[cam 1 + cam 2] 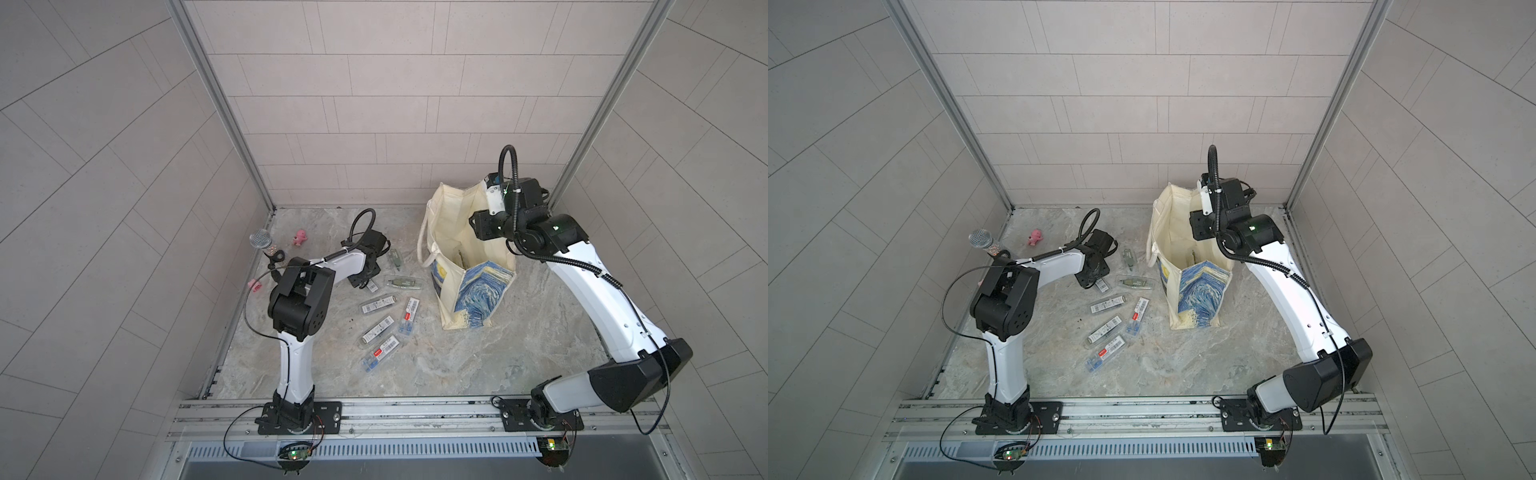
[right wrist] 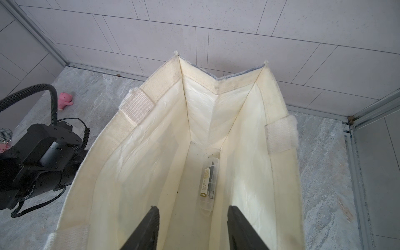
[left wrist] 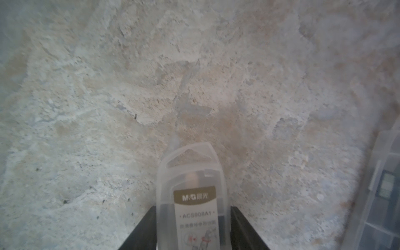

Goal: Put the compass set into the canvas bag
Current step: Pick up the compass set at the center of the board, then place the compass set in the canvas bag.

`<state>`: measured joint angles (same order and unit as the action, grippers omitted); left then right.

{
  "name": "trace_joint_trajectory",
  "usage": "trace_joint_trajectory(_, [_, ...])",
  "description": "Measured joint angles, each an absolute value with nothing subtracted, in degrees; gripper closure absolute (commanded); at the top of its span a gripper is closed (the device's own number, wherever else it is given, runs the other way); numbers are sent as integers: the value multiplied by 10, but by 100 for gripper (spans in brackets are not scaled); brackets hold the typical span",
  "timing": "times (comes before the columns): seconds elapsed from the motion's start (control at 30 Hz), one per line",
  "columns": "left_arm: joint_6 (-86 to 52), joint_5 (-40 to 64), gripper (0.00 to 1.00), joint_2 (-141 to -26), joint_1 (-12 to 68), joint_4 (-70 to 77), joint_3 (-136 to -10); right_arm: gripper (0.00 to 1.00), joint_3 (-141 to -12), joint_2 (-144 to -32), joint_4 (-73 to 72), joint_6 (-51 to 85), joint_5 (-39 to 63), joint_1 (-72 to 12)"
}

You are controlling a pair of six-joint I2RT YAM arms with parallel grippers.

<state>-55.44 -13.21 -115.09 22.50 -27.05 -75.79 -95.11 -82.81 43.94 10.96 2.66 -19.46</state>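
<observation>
**Left hand (image 3: 192,207) clamps a compass set (image 3: 190,173)**

Its fingers (image 3: 142,236) press both sides of it, down at the surface (image 3: 108,97) left of the upright canvas bag (image 1: 482,291). We see our right hand (image 2: 191,207) wide and empty over the bag's mouth.

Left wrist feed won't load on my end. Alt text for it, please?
The left claw grips a translucent compass set case with a brown M&G label, a black finger against each side, with the mottled marble table behind it. Part of another clear case shows at the frame's edge.
</observation>
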Motion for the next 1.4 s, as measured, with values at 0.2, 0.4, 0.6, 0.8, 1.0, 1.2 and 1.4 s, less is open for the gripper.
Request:
trace_joint_trajectory(0.2, [-558,-127,63,-1132,221,-238,-729,47,-949,-828,437,110,27,-195])
trace_joint_trajectory(0.4, [-567,-106,71,-1065,214,-183,-642,47,-942,-827,435,112,34,-195])
trace_joint_trajectory(0.6, [-569,-74,76,-964,203,-131,-588,48,-942,-819,431,120,47,-201])
trace_joint_trajectory(0.8, [-566,-44,79,-849,198,-84,-566,47,-942,-802,417,122,64,-229])
trace_joint_trajectory(1.0, [-567,-5,79,-757,198,-63,-551,46,-954,-801,402,123,82,-298])
trace_joint_trajectory(1.2, [-584,37,82,-706,199,-50,-551,46,-987,-851,393,123,102,-385])
trace_joint_trajectory(1.4, [-614,68,83,-678,206,-32,-551,46,-1018,-944,389,124,121,-438])
